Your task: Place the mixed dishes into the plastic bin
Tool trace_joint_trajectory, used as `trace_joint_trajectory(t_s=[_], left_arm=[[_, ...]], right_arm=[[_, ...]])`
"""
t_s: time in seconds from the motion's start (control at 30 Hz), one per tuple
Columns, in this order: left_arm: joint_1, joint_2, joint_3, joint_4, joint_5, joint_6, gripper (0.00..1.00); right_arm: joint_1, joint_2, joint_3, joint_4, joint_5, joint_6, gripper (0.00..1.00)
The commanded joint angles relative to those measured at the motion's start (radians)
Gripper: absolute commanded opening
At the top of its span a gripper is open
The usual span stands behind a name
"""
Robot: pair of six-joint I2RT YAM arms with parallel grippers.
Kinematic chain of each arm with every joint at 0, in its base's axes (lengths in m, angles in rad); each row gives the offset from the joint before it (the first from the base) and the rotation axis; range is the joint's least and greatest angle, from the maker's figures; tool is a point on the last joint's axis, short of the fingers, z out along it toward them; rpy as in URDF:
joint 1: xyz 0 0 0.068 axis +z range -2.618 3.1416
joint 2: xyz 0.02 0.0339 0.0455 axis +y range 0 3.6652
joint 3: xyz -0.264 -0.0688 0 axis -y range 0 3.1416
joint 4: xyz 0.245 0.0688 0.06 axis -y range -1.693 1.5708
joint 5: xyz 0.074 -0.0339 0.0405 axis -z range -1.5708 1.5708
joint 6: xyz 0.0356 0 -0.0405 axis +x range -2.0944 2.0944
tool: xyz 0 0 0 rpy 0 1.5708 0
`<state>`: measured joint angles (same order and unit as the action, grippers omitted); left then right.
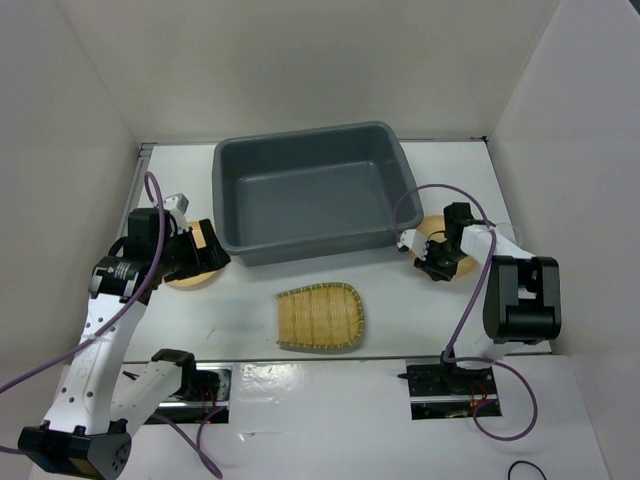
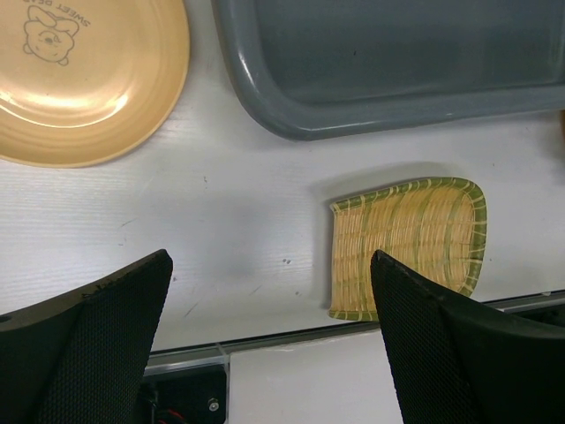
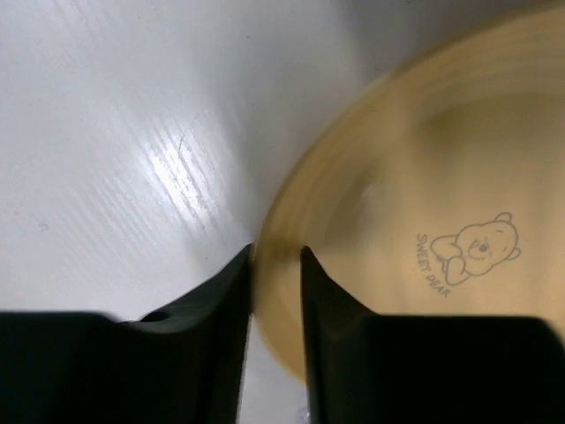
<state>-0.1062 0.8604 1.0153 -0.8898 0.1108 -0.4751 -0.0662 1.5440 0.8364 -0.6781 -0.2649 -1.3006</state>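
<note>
One plate (image 3: 415, 177) rim between closing right jaws; left jaws wide open near other plate (image 2: 88, 79).

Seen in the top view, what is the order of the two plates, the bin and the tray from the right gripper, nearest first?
1. Right plate, at the right gripper, its rim between the fingers.
2. Bin, just to the left of it.
3. Tray, centre front.
4. Left plate, far left.

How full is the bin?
Empty: top view shows bare floor inside the bin; the tray, left plate and right plate lie outside it.
</note>
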Motion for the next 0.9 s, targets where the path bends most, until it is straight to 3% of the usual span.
trace_joint_trajectory(t_s=[0.0, 0.1, 0.17, 0.23, 0.4, 0.57, 0.77, 0.87], left_arm=[[0.007, -0.009, 0.016, 0.003, -0.003, -0.005, 0.99], [0.007, -0.009, 0.016, 0.003, -0.003, -0.005, 0.99], [0.007, -0.009, 0.016, 0.003, -0.003, -0.005, 0.99], [0.007, -0.009, 0.016, 0.003, -0.003, -0.005, 0.99], [0.007, -0.009, 0.016, 0.003, -0.003, -0.005, 0.99], [0.007, -0.009, 0.016, 0.003, 0.006, -0.005, 0.99], [0.007, -0.009, 0.016, 0.003, 0.006, -0.005, 0.99], [0.007, -0.018, 0.016, 0.003, 0.015, -0.005, 0.99]], right_arm=[[-0.007, 0.062, 0.024, -0.046, -0.017, 0.006, 0.26], [-0.007, 0.094, 0.052, -0.106, 0.001, 0.035, 0.03], [-0.007, 0.081, 0.052, -0.138, 0.01, 0.035, 0.0], [-0.007, 0.026, 0.052, -0.198, -0.005, 0.011, 0.0], [-0.007, -0.294, 0.124, -0.394, -0.1, -0.078, 0.0], [0.026, -0.36, 0.358, -0.622, -0.174, -0.064, 0.0], [0.085, -0.511, 0.481, -0.623, -0.193, -0.072, 0.0], [0.115, -0.53, 0.567, -0.544, -0.234, 0.016, 0.0]])
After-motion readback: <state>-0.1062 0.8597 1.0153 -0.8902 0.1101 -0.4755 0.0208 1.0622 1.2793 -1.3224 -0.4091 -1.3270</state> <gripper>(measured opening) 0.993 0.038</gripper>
